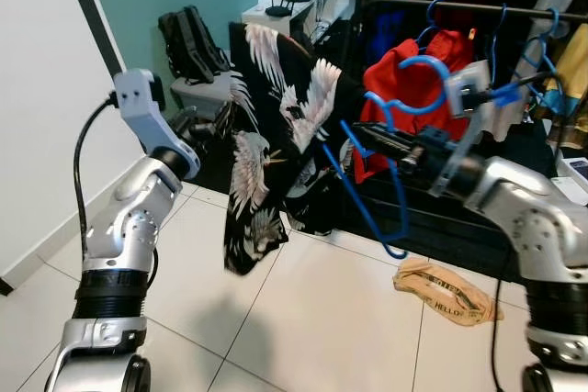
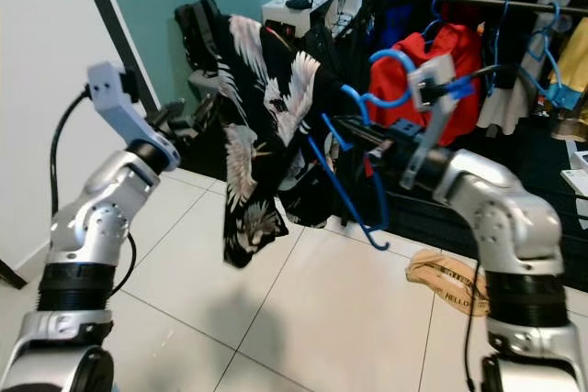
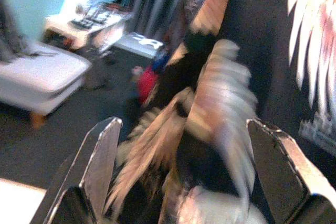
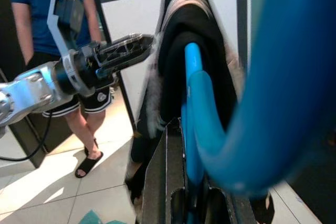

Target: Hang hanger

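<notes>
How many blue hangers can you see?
4, maybe more hidden among the clothes. One blue hanger carries the black shirt in the right gripper. Three hang on the rail: one over the red top, one mid-rail, one at the far right.

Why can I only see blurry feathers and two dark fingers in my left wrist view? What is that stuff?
Observer: It's a black shirt printed with white cranes, draped on a blue hanger. Your left gripper is by its edge.
Operator: Who's holding the hanger?
Observer: The right gripper is shut on it, holding it up off the floor.
Operator: Where does it go?
Observer: Likely the dark rail behind, where other blue hangers and a red top hang.
Operator: Is anyone there?
Observer: Yes, the right wrist view shows a person in a blue shirt standing behind the left arm.
</notes>
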Robot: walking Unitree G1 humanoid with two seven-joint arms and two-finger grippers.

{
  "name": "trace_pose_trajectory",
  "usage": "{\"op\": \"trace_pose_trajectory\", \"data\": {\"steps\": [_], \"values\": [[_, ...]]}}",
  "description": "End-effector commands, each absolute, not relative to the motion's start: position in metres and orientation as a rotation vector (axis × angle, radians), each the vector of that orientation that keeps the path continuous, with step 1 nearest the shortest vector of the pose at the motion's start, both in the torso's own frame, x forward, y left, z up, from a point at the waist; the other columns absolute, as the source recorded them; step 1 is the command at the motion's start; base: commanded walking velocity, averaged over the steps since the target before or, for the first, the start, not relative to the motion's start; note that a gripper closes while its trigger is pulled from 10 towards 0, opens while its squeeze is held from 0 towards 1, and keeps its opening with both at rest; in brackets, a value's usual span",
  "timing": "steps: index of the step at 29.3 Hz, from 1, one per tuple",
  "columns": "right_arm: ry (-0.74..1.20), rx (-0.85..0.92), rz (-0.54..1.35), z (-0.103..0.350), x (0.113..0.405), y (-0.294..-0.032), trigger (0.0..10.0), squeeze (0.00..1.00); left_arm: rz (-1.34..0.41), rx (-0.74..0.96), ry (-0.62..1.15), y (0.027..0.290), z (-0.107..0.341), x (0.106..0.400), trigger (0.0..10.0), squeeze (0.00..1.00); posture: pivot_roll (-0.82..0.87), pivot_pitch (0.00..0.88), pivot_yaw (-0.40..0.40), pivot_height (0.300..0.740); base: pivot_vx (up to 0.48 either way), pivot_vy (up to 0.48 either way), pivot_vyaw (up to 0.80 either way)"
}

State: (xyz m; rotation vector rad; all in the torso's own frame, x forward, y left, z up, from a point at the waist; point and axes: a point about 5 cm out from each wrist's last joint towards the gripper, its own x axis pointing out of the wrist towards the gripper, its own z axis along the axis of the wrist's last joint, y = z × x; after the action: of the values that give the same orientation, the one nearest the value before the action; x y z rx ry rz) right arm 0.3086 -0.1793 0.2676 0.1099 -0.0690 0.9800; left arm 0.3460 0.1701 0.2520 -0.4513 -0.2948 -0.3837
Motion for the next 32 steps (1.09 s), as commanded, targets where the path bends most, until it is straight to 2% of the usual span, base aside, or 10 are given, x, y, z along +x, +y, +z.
{"op": "trace_pose_trajectory", "data": {"steps": [1,7,9,14,17,21,29,30,32], "values": [[-0.1,0.109,1.044,0.274,0.301,-0.182,10.0,0.0,-0.456,-0.507,-0.33,0.176,0.261,0.34,10.0,0.0,-0.03,0.025,0.023,0.74,0.0,0.0,0.0],[-0.12,0.098,1.176,0.281,0.288,-0.188,10.0,0.0,-0.629,-0.577,-0.396,0.186,0.277,0.325,10.0,0.0,-0.02,0.027,0.019,0.74,0.0,0.0,0.0],[-0.12,0.098,1.176,0.281,0.288,-0.188,10.0,0.0,-0.629,-0.577,-0.396,0.186,0.277,0.325,10.0,0.0,-0.02,0.027,0.019,0.74,0.0,0.0,0.0],[-0.121,0.091,1.175,0.28,0.29,-0.19,10.0,0.0,-0.797,-0.567,-0.399,0.178,0.281,0.309,10.0,0.0,-0.02,0.027,0.024,0.74,0.0,0.0,0.0],[-0.128,0.094,1.172,0.281,0.29,-0.19,10.0,0.0,-0.838,-0.567,-0.391,0.176,0.281,0.306,10.0,0.0,-0.02,0.027,0.024,0.74,0.0,0.0,0.0],[-0.148,0.1,1.216,0.286,0.284,-0.193,10.0,0.0,-0.956,-0.515,-0.332,0.169,0.271,0.296,10.0,0.0,-0.03,0.029,0.03,0.74,0.0,0.0,0.0],[-0.165,0.102,1.231,0.29,0.279,-0.201,10.0,0.0,-1.003,-0.471,-0.292,0.177,0.266,0.291,10.0,0.0,-0.03,0.03,0.032,0.74,0.0,0.0,0.0],[-0.171,0.108,1.254,0.292,0.276,-0.202,10.0,0.0,-1.013,-0.452,-0.28,0.179,0.264,0.289,3.0,0.0,-0.03,0.027,0.036,0.74,0.0,0.0,0.0],[-0.18,0.111,1.284,0.295,0.271,-0.202,10.0,0.0,-1.032,-0.436,-0.268,0.181,0.262,0.287,0.0,0.0,-0.03,0.027,0.036,0.74,0.0,0.0,0.0]]}}
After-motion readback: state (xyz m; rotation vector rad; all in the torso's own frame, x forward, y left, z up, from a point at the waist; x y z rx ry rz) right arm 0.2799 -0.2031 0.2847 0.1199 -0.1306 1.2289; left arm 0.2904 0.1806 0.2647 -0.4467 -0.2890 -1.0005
